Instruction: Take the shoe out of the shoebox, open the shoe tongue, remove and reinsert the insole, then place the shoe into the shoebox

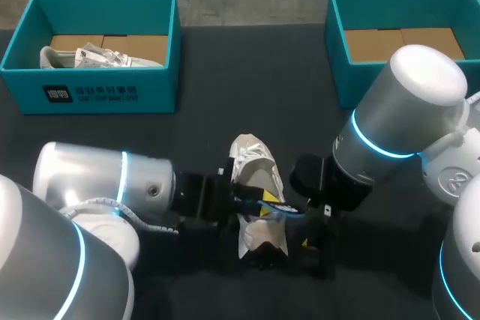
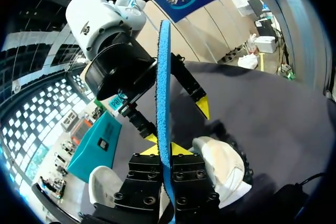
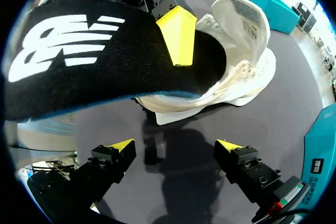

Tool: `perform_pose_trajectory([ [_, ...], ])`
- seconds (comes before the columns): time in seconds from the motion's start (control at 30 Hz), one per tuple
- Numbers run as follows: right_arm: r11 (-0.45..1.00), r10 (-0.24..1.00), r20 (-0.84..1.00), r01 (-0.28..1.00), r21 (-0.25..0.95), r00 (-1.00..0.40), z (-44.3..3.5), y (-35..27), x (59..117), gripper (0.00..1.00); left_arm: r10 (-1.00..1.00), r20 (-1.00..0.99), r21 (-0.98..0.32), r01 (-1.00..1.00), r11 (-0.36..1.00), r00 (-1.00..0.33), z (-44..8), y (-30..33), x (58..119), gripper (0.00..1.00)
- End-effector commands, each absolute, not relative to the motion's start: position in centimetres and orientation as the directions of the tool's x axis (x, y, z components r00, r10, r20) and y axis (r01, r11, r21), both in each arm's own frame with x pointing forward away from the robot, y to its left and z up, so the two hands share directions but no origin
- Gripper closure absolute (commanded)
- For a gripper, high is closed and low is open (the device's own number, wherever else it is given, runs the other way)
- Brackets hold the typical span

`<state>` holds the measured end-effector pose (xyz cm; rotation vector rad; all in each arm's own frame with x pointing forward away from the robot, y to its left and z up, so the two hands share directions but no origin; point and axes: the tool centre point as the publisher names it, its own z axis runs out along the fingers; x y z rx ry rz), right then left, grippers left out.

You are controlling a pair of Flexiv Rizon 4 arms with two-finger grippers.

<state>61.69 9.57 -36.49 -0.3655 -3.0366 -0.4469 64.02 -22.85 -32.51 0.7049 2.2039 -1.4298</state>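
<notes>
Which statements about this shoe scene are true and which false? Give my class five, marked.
1. The left gripper is shut on the insole. True.
2. The right gripper grips the white shoe. False: it is open, with nothing between its fingers.
3. The left shoebox holds a second shoe. True.
4. The white shoe sits in the right shoebox. False: it lies on the table between the arms.
5. The insole lies flat on the table. False: it is held up.
</notes>
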Motion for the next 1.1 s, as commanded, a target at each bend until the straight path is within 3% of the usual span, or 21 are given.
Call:
perform_pose_trajectory([
  [0.03, 0.931, 0.227, 0.081, 0.24, 0.276, -0.971, -36.6, 9.7, 61.6, 0.0, 0.176, -0.619, -0.707, 0.641, 0.3, -0.765, -33.3, -21.8, 64.0, 1.0],
  [0.33, 0.931, 0.227, 0.081, 0.24, 0.276, -0.971, -36.6, 9.7, 61.6, 0.0, 0.17, -0.66, -0.687, 0.68, 0.259, -0.732, -33.9, -21.5, 64.1, 1.0],
  [1.1, 0.931, 0.227, 0.081, 0.24, 0.276, -0.971, -36.6, 9.7, 61.6, 0.0, 0.159, -0.665, -0.668, 0.677, 0.309, -0.729, -34.4, -21.7, 66.1, 1.0],
])
